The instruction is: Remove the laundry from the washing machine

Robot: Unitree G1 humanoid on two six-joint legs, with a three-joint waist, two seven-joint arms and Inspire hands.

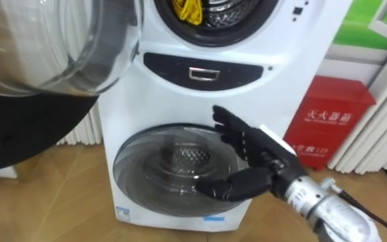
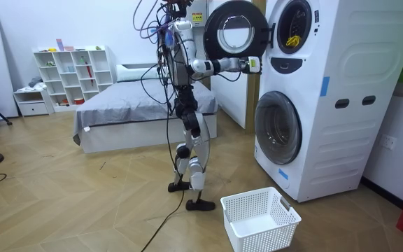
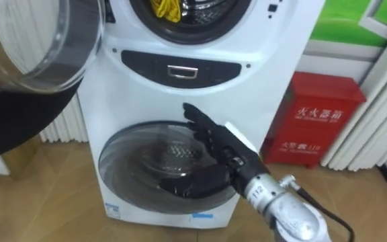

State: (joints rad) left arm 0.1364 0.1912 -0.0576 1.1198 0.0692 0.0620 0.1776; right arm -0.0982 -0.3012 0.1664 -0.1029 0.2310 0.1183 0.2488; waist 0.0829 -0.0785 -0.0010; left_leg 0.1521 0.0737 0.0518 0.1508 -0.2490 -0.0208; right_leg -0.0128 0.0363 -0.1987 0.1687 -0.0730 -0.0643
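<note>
Our right hand (image 1: 255, 153) is released, fingers straight and spread with the thumb out beneath them, holding nothing. It hovers in front of the lower machine's round door (image 1: 170, 168), well below where the work lies. The yellow garment (image 1: 188, 9) is in the mouth of the upper drum (image 1: 237, 12), at its left side, above the dark control strip (image 1: 203, 70).

We judge the first risk to be the climb. If we raise the hand close to the machine's front, the spread fingers may knock the strip or catch the drum's lip. The open upper door (image 1: 59, 47) juts out on our left and crowds that side, so a wide swing of the arm could strike its glass.

The garment is soft and partly out of sight. A shallow pinch may slip off it, or drag up a corner while the rest snags inside.

The white basket (image 2: 261, 218) sits on the floor just beside our feet. A careless step could kick it, and cloth dropped from drum height may land outside it.
</note>
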